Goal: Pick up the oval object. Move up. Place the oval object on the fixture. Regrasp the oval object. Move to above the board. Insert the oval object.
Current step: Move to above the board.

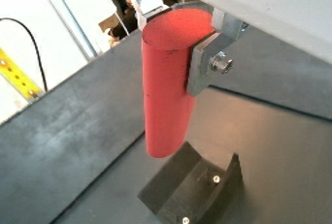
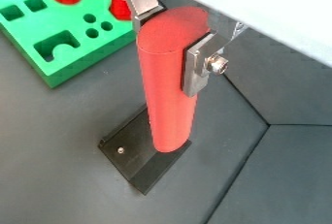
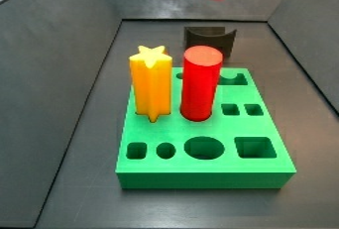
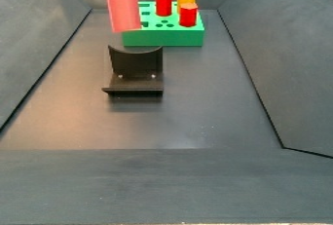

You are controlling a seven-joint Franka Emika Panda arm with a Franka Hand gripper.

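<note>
While the hand [image 2: 172, 29] clamps the oval object [image 2: 169, 87] above the fixture [image 2: 149, 153], misalignment risks missing its notch.

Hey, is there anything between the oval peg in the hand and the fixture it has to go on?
Nothing visible. The hand holds the oval peg upright above the fixture, and both wrist views show only bare floor and the fixture's base under its lower end. The board with its star peg and red cylinder stands farther off.
</note>
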